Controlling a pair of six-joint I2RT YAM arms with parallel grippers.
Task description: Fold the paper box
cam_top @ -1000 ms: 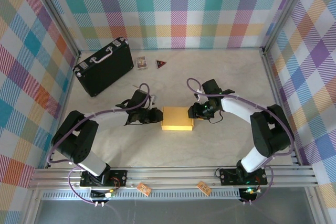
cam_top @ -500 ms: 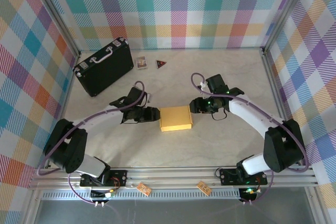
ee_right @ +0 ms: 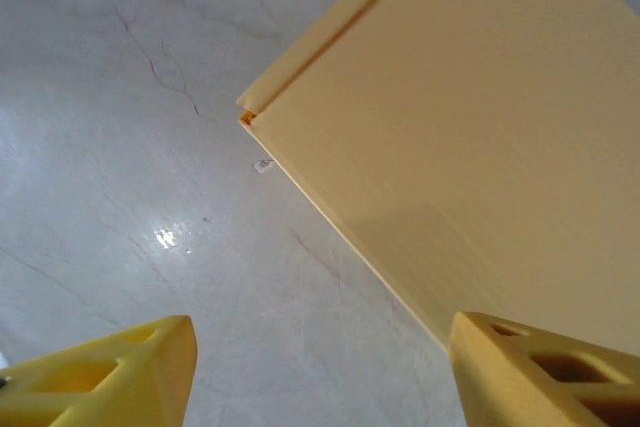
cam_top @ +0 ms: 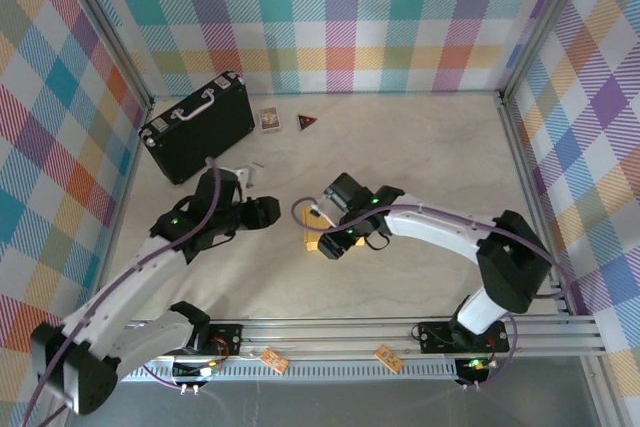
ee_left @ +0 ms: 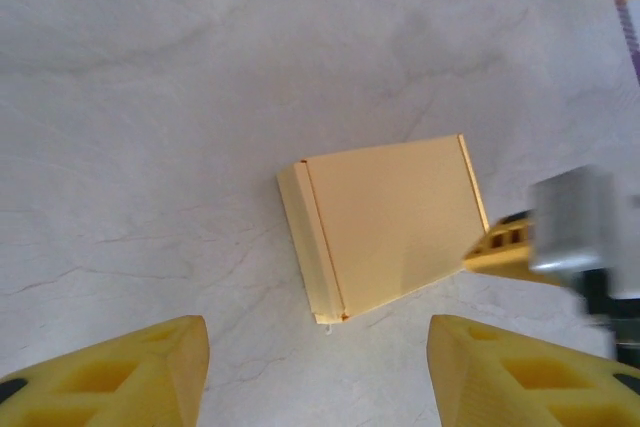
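Paper box (ee_left: 385, 222): mustard-yellow, closed into a small rectangular shape. Lies flat on the pale marble-look tabletop (cam_top: 430, 157). Black hard case (cam_top: 197, 127) well apart, up and to the left of the box in the top view. Flap seam (ee_left: 312, 237) along the box's left edge in the left wrist view. Looks seated, with a thin lip just beside it.

Left gripper (ee_left: 318, 372): raised, off the box's left side. Fingers spread wide, nothing between them, no contact with the box.

Right gripper (ee_right: 320, 367): directly over the box, hiding most of it in the top view. Fingers spread wide, nothing clamped. One yellow fingertip (ee_left: 497, 247) at the box's right edge; touching or just clear, cannot tell.

Judged all but folded. Step in hand, by judgement: grasping the box with the right gripper to move it.

To do it well:
- Close the right fingers on the box's sides, not hooked under the box's right edge. Risk otherwise: a lifted lid or a dragged box, given such light cardboard.
- If pressing, press straight down near the seam side, with the left gripper brought against the box's left side as a stop.
- Withdraw straight up from the box, never sideways across it.
- Check from the left wrist view for a flush lip at the seam before logging the box as folded.
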